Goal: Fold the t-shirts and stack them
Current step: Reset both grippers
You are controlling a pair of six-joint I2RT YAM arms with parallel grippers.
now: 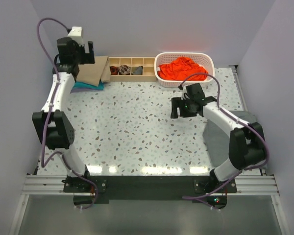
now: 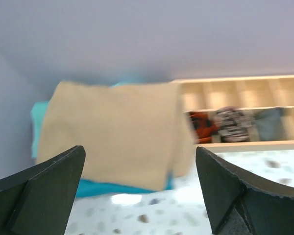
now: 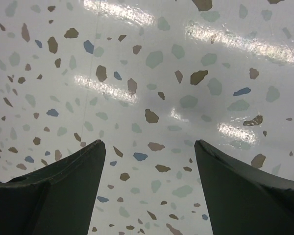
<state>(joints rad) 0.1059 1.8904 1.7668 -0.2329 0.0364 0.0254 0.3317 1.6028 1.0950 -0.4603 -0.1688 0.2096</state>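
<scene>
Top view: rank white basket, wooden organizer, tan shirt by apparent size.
1. white basket
2. wooden organizer
3. tan shirt, close to the organizer; the left arm hides part of it, so that order is unsure.

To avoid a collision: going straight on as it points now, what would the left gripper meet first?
Most likely the grey back wall, in front of the open left gripper; depth is unclear.

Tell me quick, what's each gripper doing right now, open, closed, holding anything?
Left gripper: open, holding nothing, facing the grey back wall.
Right gripper: open, empty, over the speckled white table.
</scene>
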